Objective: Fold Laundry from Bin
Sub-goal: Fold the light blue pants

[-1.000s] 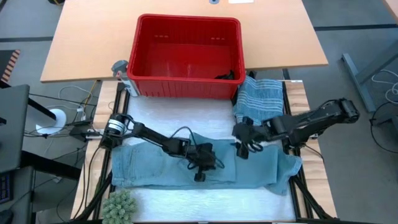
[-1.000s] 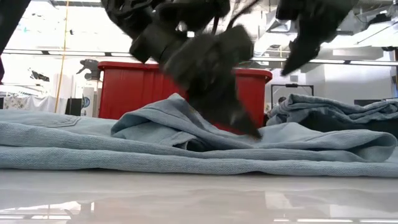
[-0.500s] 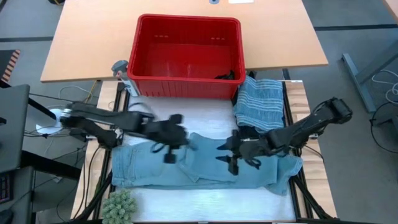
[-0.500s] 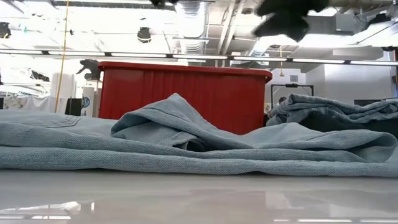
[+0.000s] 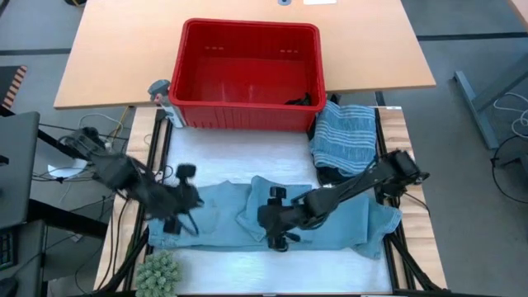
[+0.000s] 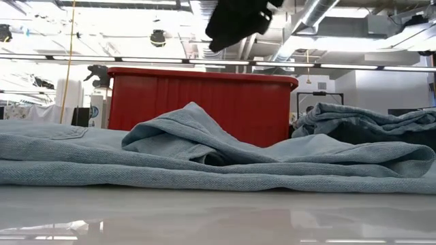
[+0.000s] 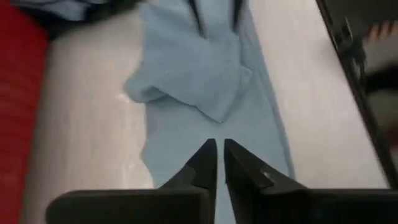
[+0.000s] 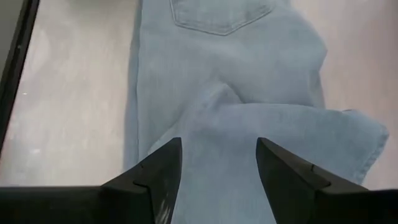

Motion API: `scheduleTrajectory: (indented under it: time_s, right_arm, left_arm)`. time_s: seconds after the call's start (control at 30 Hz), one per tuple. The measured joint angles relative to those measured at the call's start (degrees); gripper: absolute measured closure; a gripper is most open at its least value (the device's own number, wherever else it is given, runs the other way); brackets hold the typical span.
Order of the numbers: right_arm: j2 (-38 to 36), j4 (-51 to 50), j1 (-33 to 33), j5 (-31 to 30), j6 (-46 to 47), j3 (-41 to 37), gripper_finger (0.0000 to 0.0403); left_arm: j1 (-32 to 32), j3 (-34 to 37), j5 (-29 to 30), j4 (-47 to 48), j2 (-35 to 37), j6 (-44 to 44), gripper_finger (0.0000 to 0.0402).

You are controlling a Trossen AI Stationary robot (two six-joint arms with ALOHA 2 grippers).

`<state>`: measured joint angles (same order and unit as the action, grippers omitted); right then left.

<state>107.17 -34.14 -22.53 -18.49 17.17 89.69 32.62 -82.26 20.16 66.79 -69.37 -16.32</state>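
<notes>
Now I see light blue jeans [image 5: 247,219] lying flat across near half of white table [image 5: 239,157], long axis left to right, one leg end folded over in middle. Striped grey-blue garment [image 5: 345,136] sits at right, just beside red bin [image 5: 247,115]. Bin at far side holds only dark cloth [image 5: 304,100] in its right near corner. Left gripper [image 5: 177,216] over jeans' left end, fingers [image 7: 205,165] nearly pressed together, holding nothing. Right gripper [image 5: 276,227] above jeans' middle, fingers [image 8: 161,168] spread wide, empty.
</notes>
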Motion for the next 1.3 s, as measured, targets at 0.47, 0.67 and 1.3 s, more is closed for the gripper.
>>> scheduleTrajectory:
  time_s: [0.47,0.67,1.3]
  right_arm:
    - [0.8,-18.8,-10.1,-0.5,17.2,1.9,0.0188]
    - [0.9,-19.6,-15.9,-4.0,22.6,-2.8,0.0188]
    - [0.9,-17.7,-17.6,-3.9,26.0,-6.8,0.0188]
  left_arm:
    - [1.0,11.9,7.5,-25.9,-19.0,2.6,0.0242]
    - [0.8,23.0,6.9,-45.4,-19.0,3.6,0.0239]
    - [-1.7,28.3,13.2,-56.1,-31.1,4.5,0.0241]
